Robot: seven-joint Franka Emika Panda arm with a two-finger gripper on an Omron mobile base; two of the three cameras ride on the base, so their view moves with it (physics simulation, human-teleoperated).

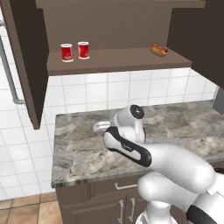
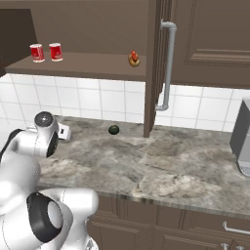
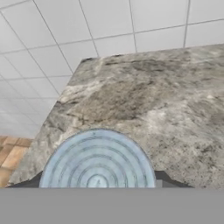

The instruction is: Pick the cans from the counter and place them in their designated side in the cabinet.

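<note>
A can with a ringed blue-grey top (image 3: 98,159) sits between the dark fingertips (image 3: 168,179) of my gripper (image 3: 98,184), which is shut on it. The gripper (image 1: 100,127) is low over the back left of the grey-brown marbled counter (image 1: 78,153), and my forearm hides the can's body. I cannot tell whether the can rests on the stone. Two red cans (image 1: 67,52) (image 1: 83,50) with white rims stand side by side at the left end of the dark brown cabinet's shelf (image 1: 118,61). From the right, the gripper (image 2: 63,132) and these red cans (image 2: 37,52) (image 2: 55,52) also show.
A hot dog (image 1: 159,50) lies at the shelf's right end. A dark green round fruit (image 2: 113,129) sits near the counter's back. An open cabinet door (image 1: 26,65) hangs at the left. Another door with a grey handle (image 2: 168,63) stands right of the shelf. A grey appliance (image 2: 241,141) occupies the far right.
</note>
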